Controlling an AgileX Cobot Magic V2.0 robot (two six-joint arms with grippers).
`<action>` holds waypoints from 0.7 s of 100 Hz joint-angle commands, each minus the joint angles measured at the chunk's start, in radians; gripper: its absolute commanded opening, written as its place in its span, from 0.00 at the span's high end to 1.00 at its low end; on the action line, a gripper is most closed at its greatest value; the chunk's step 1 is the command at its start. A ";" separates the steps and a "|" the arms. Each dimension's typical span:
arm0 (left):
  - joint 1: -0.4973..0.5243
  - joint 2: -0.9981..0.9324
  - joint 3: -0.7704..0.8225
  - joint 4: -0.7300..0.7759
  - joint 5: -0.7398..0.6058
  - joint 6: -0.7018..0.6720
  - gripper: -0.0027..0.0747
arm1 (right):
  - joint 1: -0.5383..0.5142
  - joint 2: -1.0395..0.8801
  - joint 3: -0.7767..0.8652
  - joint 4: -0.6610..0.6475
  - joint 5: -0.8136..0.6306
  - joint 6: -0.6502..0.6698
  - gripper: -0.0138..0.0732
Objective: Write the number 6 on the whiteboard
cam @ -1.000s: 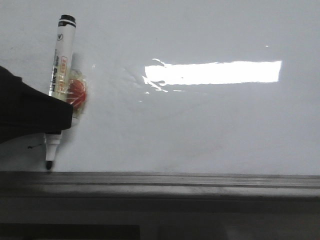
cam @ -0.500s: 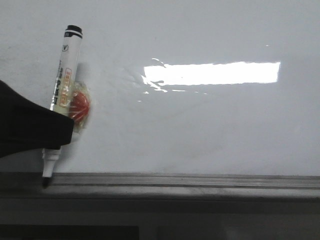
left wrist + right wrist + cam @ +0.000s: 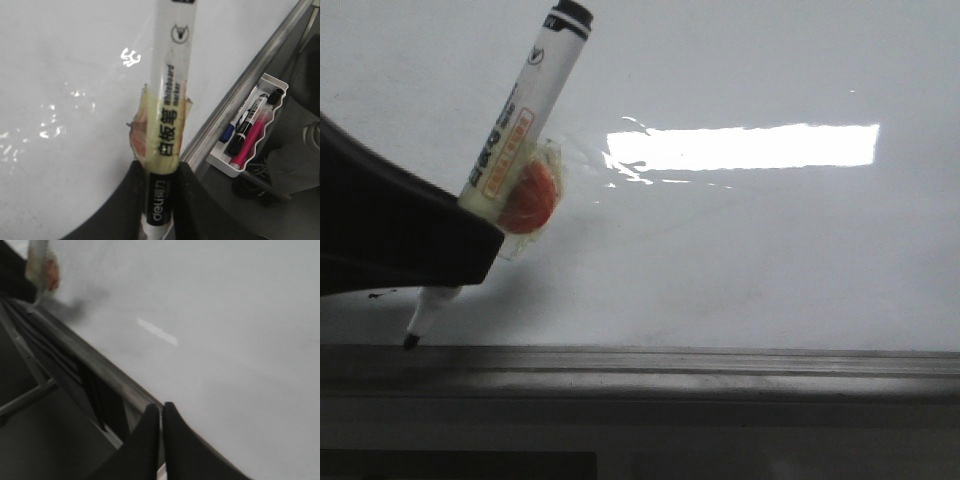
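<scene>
**pen_nerd:** Front view first: left gripper [image 3: 470, 255] is clamped around a white marker [image 3: 515, 125], which leans with its black cap end up and away from the gripper and its tip [image 3: 411, 341] down below the fingers, right at the dark frame [image 3: 720, 365] along the near edge of the whiteboard [image 3: 750, 250]. An orange-red blob wrapped in clear tape [image 3: 528, 200] sticks to the barrel just above the grip. There's a tiny black ink mark [image 3: 380, 296] on the board just under the gripper, but I can't make out a number 6 anywhere. A bright rectangular glare [image 3: 745, 146] sits well off to the gripper's right.

**boardwatcher:** And the left wrist cam?

**pen_nerd:** Left gripper [image 3: 160, 200] is closed tight on the marker [image 3: 172, 100], black band of the barrel between the fingers, yellowish tape [image 3: 145, 135] just past them. Whiteboard [image 3: 65, 100] is behind the pen. Beyond the frame [image 3: 240, 90] there's a white tray [image 3: 250, 127] holding a few markers, one pink [image 3: 250, 142] and one with a blue cap [image 3: 227, 134].

**boardwatcher:** Right wrist?

**pen_nerd:** Blurry. Right gripper [image 3: 161, 412] has its two dark fingers pressed together with nothing between them, sitting over the frame [image 3: 90, 357] at the edge of the whiteboard [image 3: 225, 315]. The taped marker [image 3: 42, 267] is well away from it. No 6 visible here either.
</scene>
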 commanded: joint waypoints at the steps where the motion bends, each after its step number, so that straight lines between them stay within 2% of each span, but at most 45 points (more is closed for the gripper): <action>1: -0.008 -0.011 -0.052 0.064 -0.050 0.001 0.99 | 0.071 0.073 -0.061 -0.009 -0.101 -0.032 0.76; 15: -0.012 -0.011 -0.057 0.135 -0.047 0.001 0.99 | 0.179 0.193 -0.113 -0.009 -0.196 -0.032 0.51; 23: -0.047 -0.011 -0.057 0.189 -0.047 0.001 0.99 | 0.222 0.268 -0.144 -0.009 -0.271 -0.032 0.40; 33: -0.105 -0.011 -0.057 0.276 -0.049 0.001 0.99 | 0.250 0.351 -0.189 -0.009 -0.304 -0.032 0.39; 44: -0.143 -0.011 -0.057 0.294 -0.059 0.001 0.99 | 0.273 0.432 -0.245 0.017 -0.301 -0.032 0.39; 70: -0.147 -0.011 -0.057 0.294 -0.059 0.001 0.99 | 0.349 0.562 -0.366 0.122 -0.300 -0.032 0.39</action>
